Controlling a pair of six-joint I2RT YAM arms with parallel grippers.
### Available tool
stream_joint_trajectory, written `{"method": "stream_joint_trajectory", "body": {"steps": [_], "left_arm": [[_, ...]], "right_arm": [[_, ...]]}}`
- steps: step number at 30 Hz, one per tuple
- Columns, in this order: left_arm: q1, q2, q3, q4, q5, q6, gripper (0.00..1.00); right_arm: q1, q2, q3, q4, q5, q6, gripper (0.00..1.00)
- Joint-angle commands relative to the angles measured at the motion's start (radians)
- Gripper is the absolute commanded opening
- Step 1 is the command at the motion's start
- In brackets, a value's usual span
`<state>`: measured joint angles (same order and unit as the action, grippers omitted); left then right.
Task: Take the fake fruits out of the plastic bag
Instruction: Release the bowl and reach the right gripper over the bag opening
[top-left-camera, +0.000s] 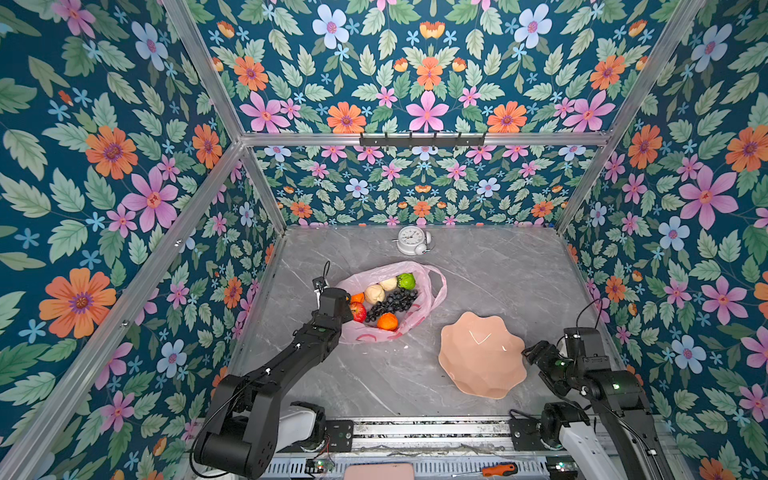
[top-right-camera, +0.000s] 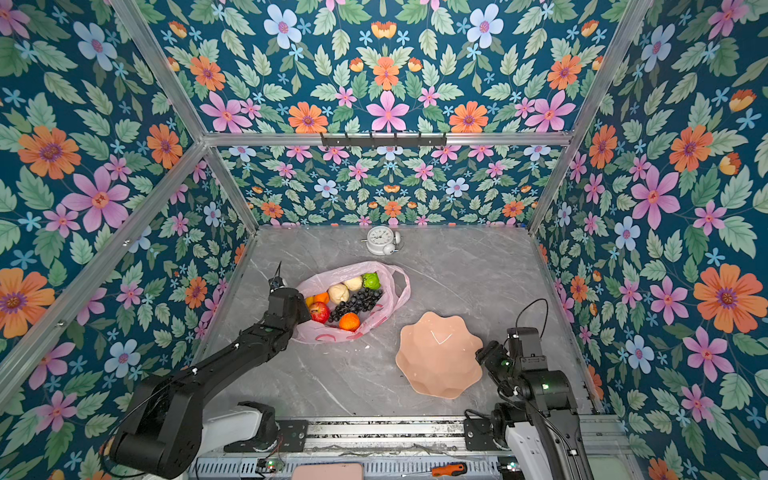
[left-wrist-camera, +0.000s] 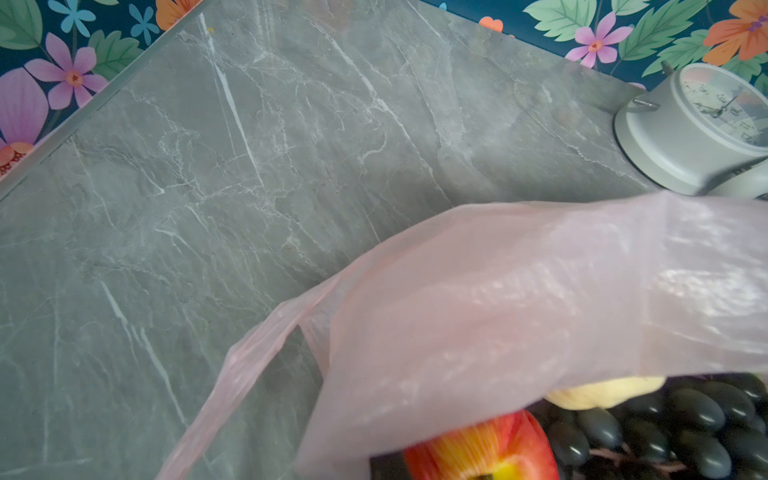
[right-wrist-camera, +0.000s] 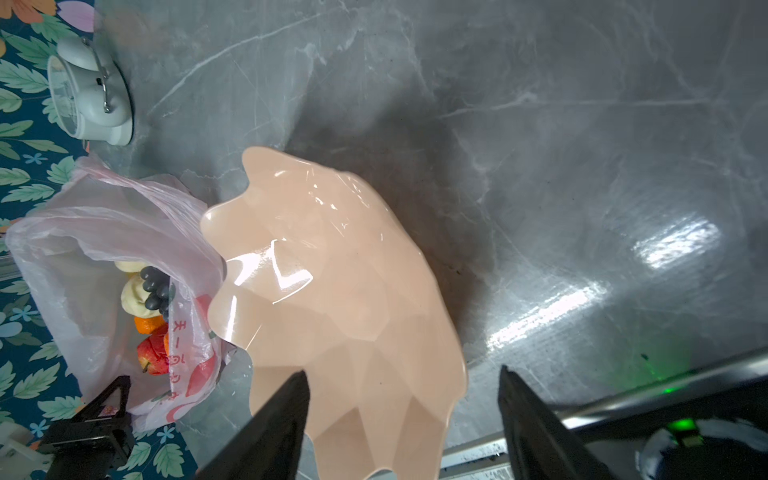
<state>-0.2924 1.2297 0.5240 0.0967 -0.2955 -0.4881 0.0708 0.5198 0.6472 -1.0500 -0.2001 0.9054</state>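
Listener: Where are the fake fruits (top-right-camera: 338, 293), and how would they handle?

Describer: All lie inside the plastic bag (top-left-camera: 365, 272), a thin pink sack slumped open on the bench (top-left-camera: 498, 282), left of its middle. Both top views show a red apple (top-left-camera: 358, 311), a dark grape bunch (top-left-camera: 392, 303), an orange (top-left-camera: 387, 321) at the bag's near side, a second orange (top-left-camera: 357, 297) beside the apple, two cream fruits (top-left-camera: 375, 293) and a bumpy green fruit (top-left-camera: 406, 281). They look like light, hollow, glossy plastic: hard rather than fragile, but slippery and apt to roll. I judge the near orange easiest to take, pinched across its middle. The grapes offer a bumpier hold. The bag is limp and would likely ride up with a lifted fruit unless pinned.

Listener: And the arms?

Describer: The left arm stretches from the near left corner, wrist bent down at the bag's rim beside the apple. The left tool (top-left-camera: 347, 309) is closed. Its fingertips are hidden, but in the left wrist view pink film runs taut toward the camera, so it seems to pinch the rim. The right arm is folded by the near right corner. The right tool (right-wrist-camera: 403, 372) gapes wide and holds nothing, poised at the right rim of an empty peach dish (top-left-camera: 482, 365), well apart from the bag. A white clock (top-left-camera: 412, 241) stands at the far edge.
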Motion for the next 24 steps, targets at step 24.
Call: {"method": "stream_joint_trajectory", "body": {"steps": [24], "left_arm": [[0.002,0.009,0.007,0.013,0.012,-0.009,0.02]], "right_arm": [[0.651,1.296,0.935,0.499,0.138,-0.439,0.58]]}}
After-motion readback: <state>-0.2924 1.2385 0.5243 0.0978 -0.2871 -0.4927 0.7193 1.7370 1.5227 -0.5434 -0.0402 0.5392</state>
